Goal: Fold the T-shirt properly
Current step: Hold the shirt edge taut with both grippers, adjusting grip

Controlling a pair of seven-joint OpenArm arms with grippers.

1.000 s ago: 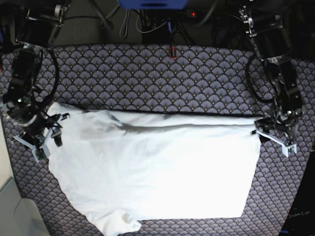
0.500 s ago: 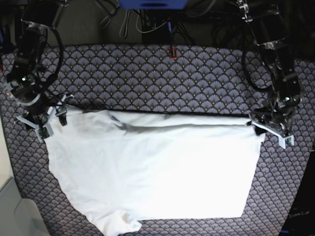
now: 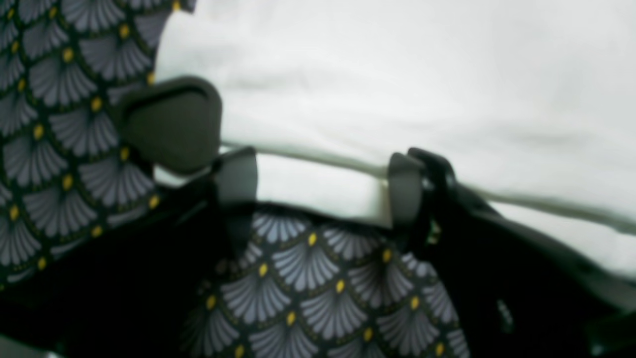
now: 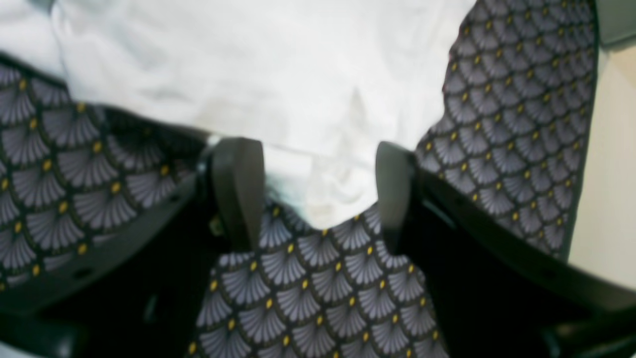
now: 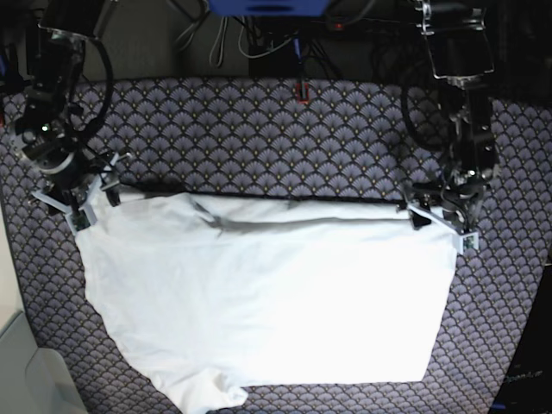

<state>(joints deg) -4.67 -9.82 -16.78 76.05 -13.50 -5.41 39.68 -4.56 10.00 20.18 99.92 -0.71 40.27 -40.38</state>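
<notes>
White cotton, thin and wrinkled, covers the middle of the bench: the T-shirt (image 5: 267, 293) lies spread on the scallop-patterned cloth (image 5: 259, 129), its far edge a straight fold line, one sleeve bunched at its near left corner in the base view; take the shirt as your landmark.

Your left end effector (image 3: 318, 194) sits at the shirt's far corner, on the right of the base view; the jaws stand apart with the hem between them, not pinched, so it is released. Your right end effector (image 4: 310, 194) sits at the opposite far corner; its jaws stand apart too, a tongue of white fabric lying loose between them, nothing clenched.

You appear to be between folds: the far edge looks already doubled over, and both end effectors stand at its two ends without a grip. Whether you are letting go or about to take hold, these views cannot settle.

Next, I judge, you need a firm pinch at both corners through both layers, then an even lift and carry toward the shirt's near edge; uneven timing would skew the fold, and the bunched sleeve may need tucking first.
</notes>
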